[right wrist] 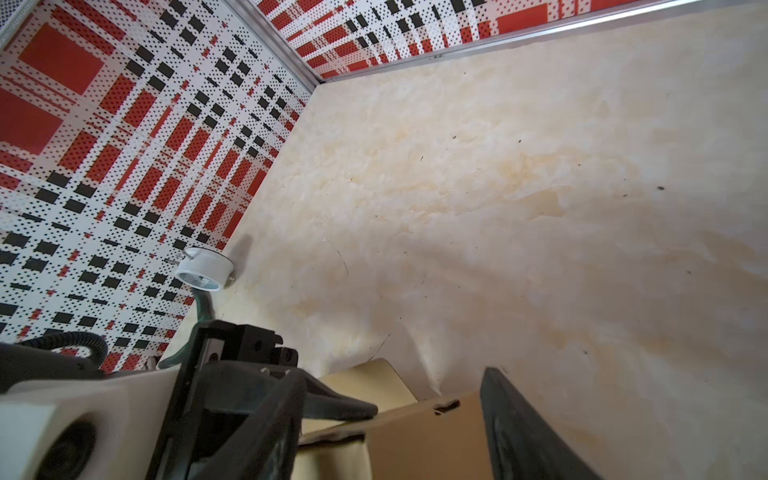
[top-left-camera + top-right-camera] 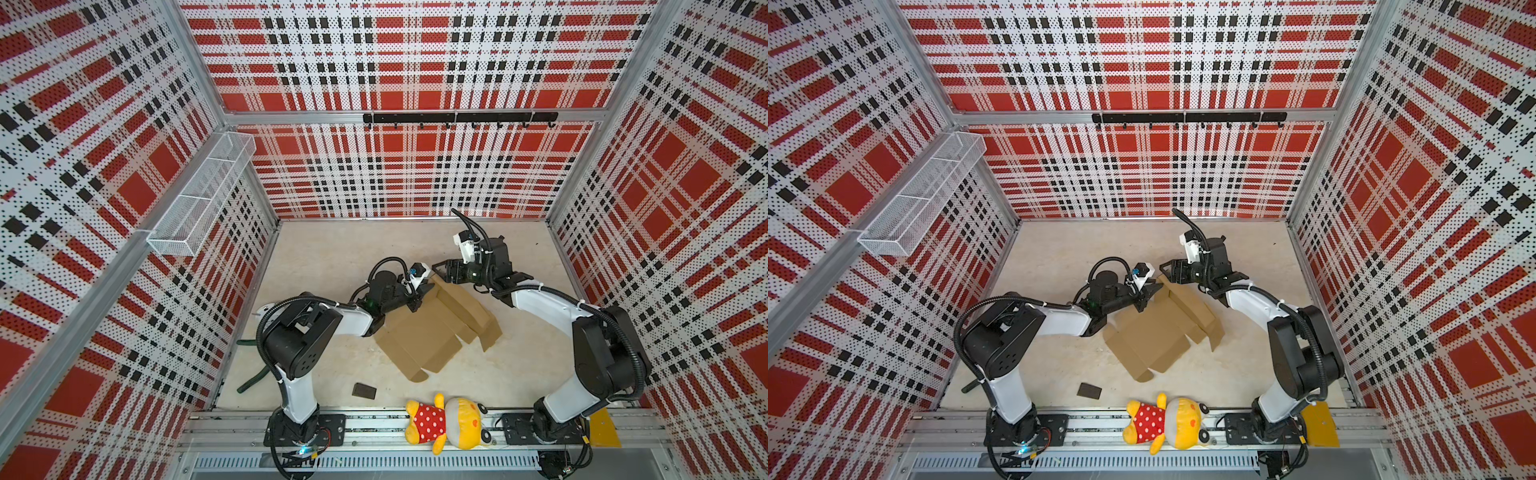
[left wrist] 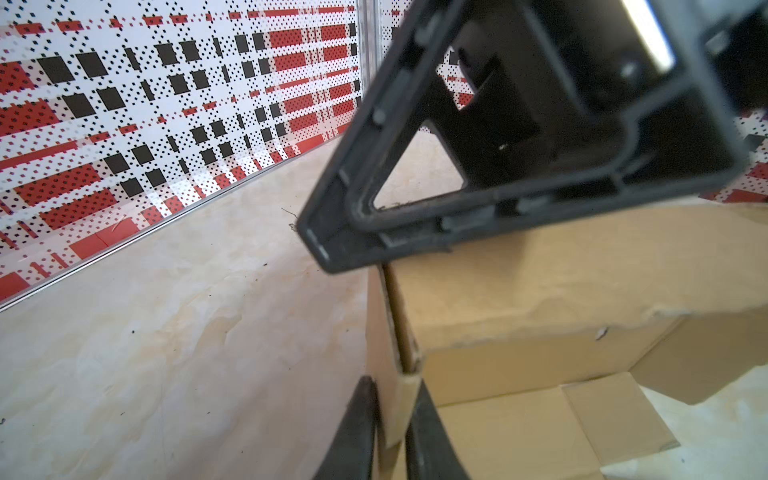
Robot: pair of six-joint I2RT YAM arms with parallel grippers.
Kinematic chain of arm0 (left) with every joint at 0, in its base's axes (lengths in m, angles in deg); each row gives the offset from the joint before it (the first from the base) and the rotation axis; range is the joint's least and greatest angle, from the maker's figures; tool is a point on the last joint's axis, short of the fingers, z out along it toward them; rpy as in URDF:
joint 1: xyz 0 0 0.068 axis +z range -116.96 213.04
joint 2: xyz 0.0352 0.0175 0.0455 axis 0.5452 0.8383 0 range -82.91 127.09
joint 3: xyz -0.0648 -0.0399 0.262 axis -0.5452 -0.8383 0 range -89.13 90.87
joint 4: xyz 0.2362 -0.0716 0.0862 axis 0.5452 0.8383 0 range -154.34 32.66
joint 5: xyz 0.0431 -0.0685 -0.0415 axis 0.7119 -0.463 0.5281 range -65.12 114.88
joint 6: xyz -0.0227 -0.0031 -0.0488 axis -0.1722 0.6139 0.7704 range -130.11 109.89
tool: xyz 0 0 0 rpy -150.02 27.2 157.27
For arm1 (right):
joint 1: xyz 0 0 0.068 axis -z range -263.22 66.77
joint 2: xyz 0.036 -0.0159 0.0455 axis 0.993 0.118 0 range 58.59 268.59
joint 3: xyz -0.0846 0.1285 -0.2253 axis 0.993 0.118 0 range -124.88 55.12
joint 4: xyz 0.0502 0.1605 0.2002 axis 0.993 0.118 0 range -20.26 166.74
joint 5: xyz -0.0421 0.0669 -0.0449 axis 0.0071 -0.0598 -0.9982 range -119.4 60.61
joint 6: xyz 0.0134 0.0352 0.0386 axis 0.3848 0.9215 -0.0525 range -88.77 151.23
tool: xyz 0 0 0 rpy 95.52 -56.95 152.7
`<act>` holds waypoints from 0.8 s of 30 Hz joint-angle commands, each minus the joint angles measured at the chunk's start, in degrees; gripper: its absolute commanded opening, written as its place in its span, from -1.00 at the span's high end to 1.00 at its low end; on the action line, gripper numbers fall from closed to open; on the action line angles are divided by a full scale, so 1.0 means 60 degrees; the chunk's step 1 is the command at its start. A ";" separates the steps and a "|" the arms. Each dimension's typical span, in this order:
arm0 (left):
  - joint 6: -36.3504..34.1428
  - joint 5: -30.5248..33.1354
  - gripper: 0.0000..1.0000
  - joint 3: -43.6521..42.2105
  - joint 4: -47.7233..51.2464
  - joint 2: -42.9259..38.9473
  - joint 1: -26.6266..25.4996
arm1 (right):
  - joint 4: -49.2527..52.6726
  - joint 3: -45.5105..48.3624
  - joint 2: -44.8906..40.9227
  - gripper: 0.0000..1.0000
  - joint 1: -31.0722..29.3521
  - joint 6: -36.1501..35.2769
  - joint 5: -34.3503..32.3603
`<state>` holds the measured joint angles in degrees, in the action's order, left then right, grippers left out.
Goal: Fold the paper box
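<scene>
the paper box (image 2: 432, 332) is found in the middle of the table (image 2: 332, 257), between the two arms, and it is only partly erected. its broad panel lies flat toward the near side, while walls and flaps are raised at the far and right sides. it is judged to be light and fairly stiff across its panels but weak along the scored creases. it is therefore likely to slide over the smooth surface when pushed and to spring back when released. the corrugated edges are easily crushed, and a ragged fold line is visible in the left wrist view. hold is best taken on a wall's free edge close to a crease, with the base pinned down.

the left gripper (image 3: 392, 432) is clamped on the box's upright far-left corner, where layers of card are pinched between its fingers (image 3: 359, 432). the right gripper (image 2: 442, 270) is held over the far wall's top edge, just beside the left one, with its jaws standing apart. nothing is seen gripped there, and whether the card is touched cannot be told. a small rounded tab (image 2: 417, 376) at the near edge lies flat, not yet folded.
</scene>
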<state>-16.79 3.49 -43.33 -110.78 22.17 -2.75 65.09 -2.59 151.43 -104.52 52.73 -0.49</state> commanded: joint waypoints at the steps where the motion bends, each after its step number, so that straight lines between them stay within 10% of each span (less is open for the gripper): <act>1: 0.0153 0.0192 0.64 0.0013 -0.0438 0.0079 -0.0074 | -0.0775 -0.0154 0.0255 -0.36 -0.0024 0.0145 0.0519; 24: 0.0644 0.0633 0.59 -0.0376 -0.1867 0.1029 -0.0464 | 0.0243 -0.0071 0.0496 -0.28 0.0106 -0.0507 0.0271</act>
<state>-14.23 6.42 -45.80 -118.34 27.22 -5.09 66.80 -2.59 152.83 -104.09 51.09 1.83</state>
